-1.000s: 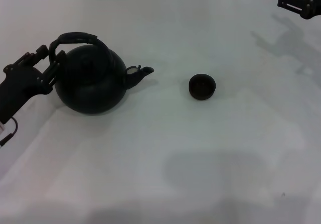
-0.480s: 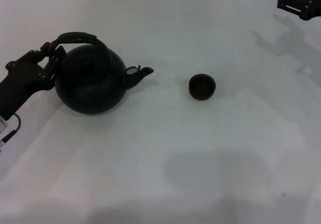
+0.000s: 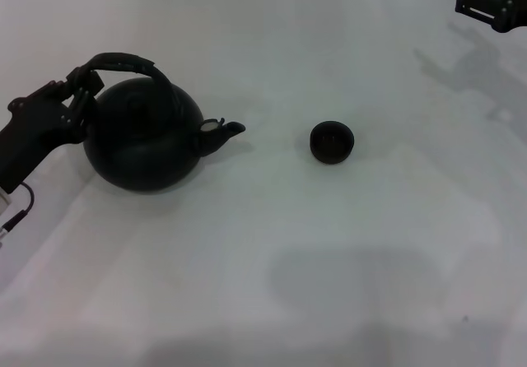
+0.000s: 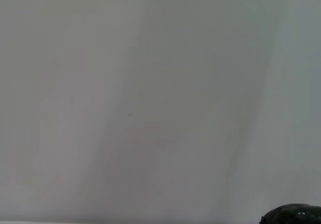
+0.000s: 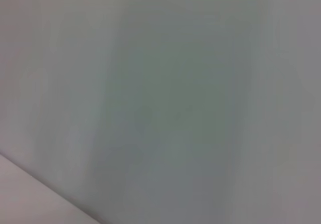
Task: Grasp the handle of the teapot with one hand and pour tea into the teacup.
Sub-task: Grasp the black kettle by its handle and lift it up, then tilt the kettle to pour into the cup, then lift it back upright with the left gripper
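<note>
With the left pincer (image 3: 76, 95) clamped on the handle (image 3: 123, 61), we judge lifting next; teacup (image 3: 332, 141) at teapot's (image 3: 144, 141) three o'clock.

A plain white matte tabletop (image 3: 272, 252) carries two items. A large round matte black teapot (image 3: 144, 141) rests on it at the left. A tiny round dark handleless teacup (image 3: 332, 141) stands upright, well apart, beyond the spout

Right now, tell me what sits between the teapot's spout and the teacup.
Nothing: in the head view only bare white table separates the teapot spout from the teacup.
</note>
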`<state>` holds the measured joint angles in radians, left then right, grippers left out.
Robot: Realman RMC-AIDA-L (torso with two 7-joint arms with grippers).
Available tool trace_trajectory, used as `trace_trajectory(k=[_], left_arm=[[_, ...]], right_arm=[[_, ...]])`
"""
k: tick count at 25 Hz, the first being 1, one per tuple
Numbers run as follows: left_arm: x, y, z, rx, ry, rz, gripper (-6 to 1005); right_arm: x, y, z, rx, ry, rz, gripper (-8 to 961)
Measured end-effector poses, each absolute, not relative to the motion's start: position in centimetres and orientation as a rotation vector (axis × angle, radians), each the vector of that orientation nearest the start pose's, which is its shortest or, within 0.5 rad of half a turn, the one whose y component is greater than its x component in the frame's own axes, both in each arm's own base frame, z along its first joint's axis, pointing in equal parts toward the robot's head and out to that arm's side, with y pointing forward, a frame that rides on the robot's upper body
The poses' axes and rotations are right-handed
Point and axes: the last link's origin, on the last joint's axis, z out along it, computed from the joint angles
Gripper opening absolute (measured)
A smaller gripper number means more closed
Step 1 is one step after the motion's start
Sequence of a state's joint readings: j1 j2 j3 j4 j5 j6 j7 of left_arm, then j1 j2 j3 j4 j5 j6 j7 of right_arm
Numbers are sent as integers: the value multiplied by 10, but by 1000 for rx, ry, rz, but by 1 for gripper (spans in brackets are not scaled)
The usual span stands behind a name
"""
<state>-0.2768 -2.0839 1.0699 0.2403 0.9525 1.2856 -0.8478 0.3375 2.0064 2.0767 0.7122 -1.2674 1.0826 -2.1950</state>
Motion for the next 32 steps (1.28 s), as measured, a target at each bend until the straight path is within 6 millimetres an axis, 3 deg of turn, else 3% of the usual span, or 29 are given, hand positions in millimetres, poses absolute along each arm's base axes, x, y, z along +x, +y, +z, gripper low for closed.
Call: trace_trajectory(k=[9,15,25,32], left_arm=[[-337,286,-17,-1945,-821,-954,198],[-330,310,-3,-1963,-814,-922,185],[-292,354,29,-2103,-759,-756,180],[-270,372,34,-2164,-713,-601,178]], right_arm=[[297,359,47,-2175,302,609,854],[298,358,44,-2176,300,610,854],[297,356,43,-2154,291,646,854],[295,356,44,-2129,273,668,854]])
